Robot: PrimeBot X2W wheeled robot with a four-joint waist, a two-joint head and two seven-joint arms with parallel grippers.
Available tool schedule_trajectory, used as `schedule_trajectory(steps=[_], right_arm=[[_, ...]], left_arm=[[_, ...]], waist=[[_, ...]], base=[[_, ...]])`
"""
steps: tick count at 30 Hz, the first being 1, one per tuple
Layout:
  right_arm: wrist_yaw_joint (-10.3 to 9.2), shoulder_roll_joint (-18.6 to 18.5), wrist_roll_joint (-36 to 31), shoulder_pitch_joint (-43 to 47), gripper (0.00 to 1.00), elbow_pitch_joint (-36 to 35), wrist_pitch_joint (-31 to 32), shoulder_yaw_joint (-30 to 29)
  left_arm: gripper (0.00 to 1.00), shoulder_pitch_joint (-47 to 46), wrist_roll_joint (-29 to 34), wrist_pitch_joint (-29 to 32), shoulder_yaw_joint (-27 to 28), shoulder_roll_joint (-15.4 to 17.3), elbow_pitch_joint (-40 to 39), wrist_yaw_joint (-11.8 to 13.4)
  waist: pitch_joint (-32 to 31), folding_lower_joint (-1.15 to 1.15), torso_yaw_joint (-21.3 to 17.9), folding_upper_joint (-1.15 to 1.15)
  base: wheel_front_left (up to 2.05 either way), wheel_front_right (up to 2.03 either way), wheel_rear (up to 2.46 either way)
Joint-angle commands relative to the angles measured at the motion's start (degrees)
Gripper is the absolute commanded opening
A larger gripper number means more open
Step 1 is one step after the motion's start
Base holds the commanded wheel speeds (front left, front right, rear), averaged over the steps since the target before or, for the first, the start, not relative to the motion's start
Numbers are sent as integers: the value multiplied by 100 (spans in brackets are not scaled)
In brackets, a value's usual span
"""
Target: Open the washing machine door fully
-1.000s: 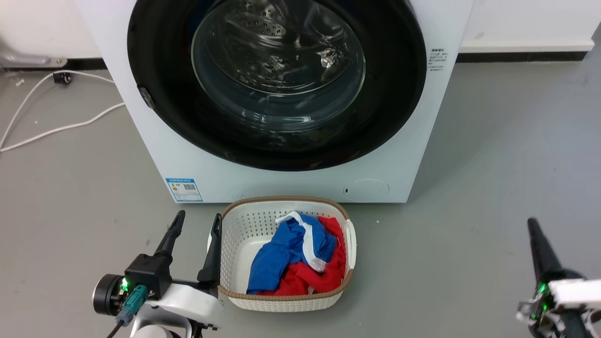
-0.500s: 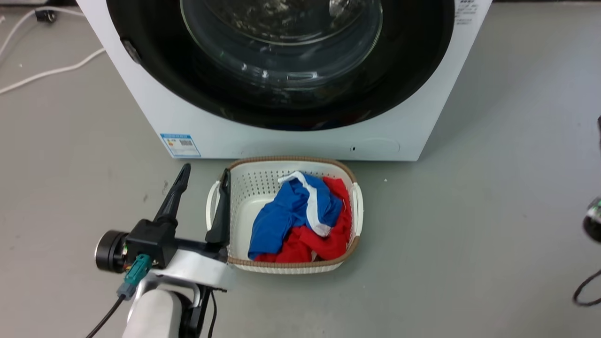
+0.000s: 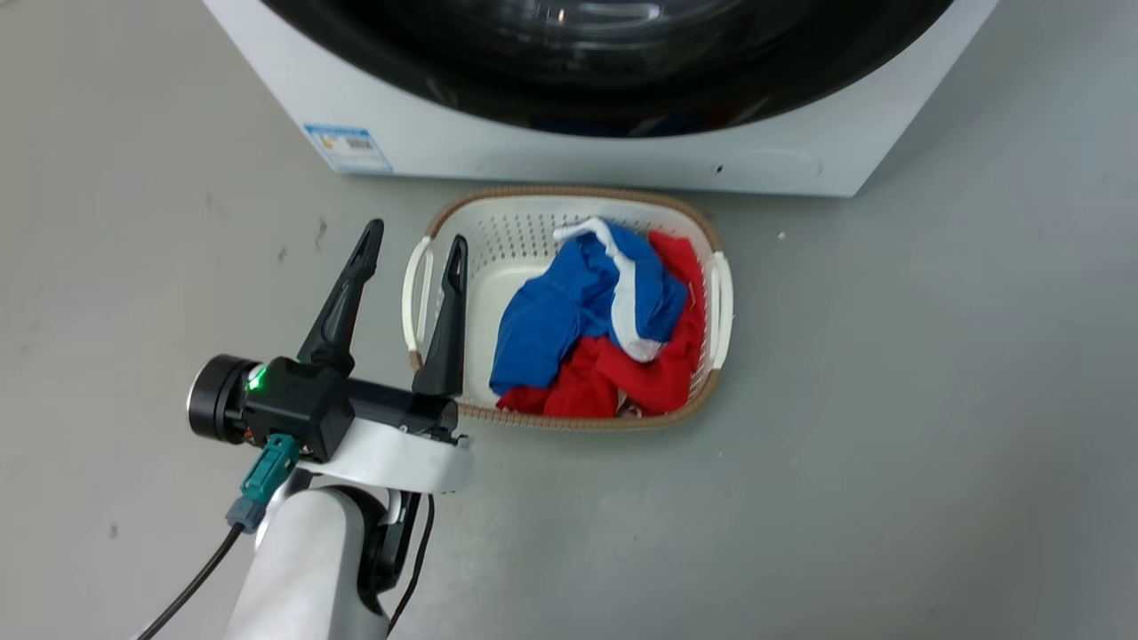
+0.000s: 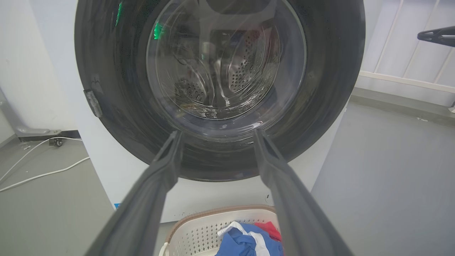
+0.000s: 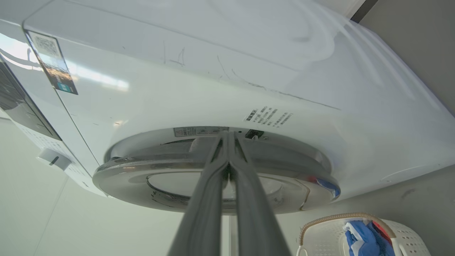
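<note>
The head camera has tipped down, so the white washer [image 3: 622, 156] now sits at the far top edge.
The washing machine door [image 4: 220, 89] is ajar on the washer's front, just behind the basket [image 3: 569, 194] of blue and red clothes [image 3: 587, 329]. The left gripper [image 3: 415, 236] is spread wide, holding nothing, near the basket's left side. The right gripper [image 5: 227, 134] has its fingers pressed together, tips by the door's right rim.
</note>
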Motion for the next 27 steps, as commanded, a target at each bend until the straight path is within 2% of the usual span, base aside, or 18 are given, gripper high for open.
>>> schedule_trajectory(steps=[1,6,10,18,27], right_arm=[[2,-14,-187,-316,0,129,165,167],[2,164,-637,-1096,0,374,558,569],[2,344,-1026,-1568,0,520,626,768],[2,546,-1422,-2004,0,819,480,737],[9,767,-1283,-2075,0,1050,1120,549]], left_arm=[[100,-119,2,-15,-16,-7,-51,21],[100,-264,-18,-15,-74,-32,-96,55],[100,-378,-44,-15,-126,-54,-122,72],[100,-459,-100,-15,-212,-77,-120,124],[100,-508,-117,-15,-236,-85,-67,151]], waist=[[251,-1,108,0],[493,-1,163,0],[651,-1,223,0],[808,-1,300,0],[785,-1,296,0]], base=[[0,0,0],[0,0,0],[0,0,0],[0,0,0],[0,0,0]])
